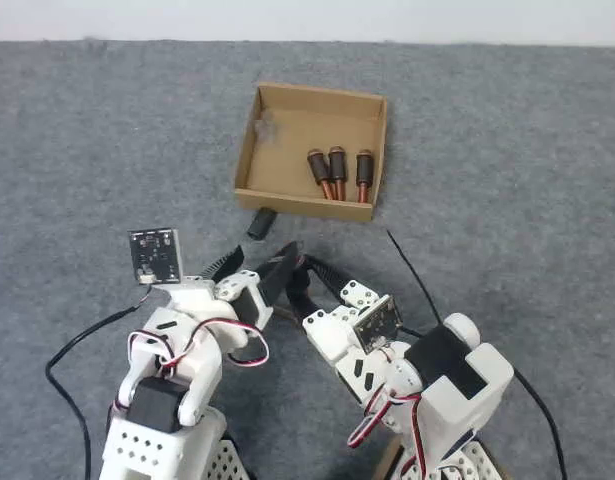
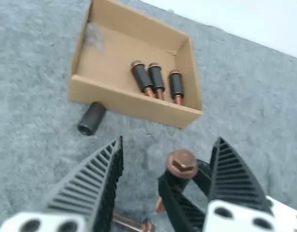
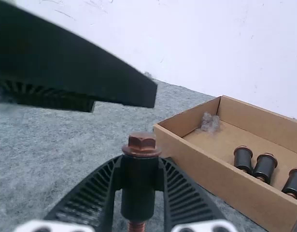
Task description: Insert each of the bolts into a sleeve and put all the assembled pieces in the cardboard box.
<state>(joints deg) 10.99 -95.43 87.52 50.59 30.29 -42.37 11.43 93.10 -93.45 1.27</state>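
Observation:
My right gripper (image 3: 138,181) is shut on a black sleeve (image 3: 137,191) with a copper bolt (image 3: 141,144) through it, held upright. My left gripper (image 2: 170,145) stands open beside that piece (image 2: 181,164), not touching it. A loose black sleeve (image 2: 91,117) lies on the carpet just in front of the cardboard box (image 2: 129,102). A loose copper bolt (image 2: 134,224) lies below the left gripper. Three assembled pieces (image 1: 337,172) lie in the box (image 1: 305,204). In the high view both grippers meet near the loose sleeve (image 1: 261,222).
Grey carpet (image 1: 507,180) covers the table. A tuft of fluff (image 2: 94,35) sits in the box's far corner. Black cables (image 1: 412,275) trail beside the right arm and another beside the left arm (image 1: 77,350). A white wall (image 3: 187,38) stands behind the box.

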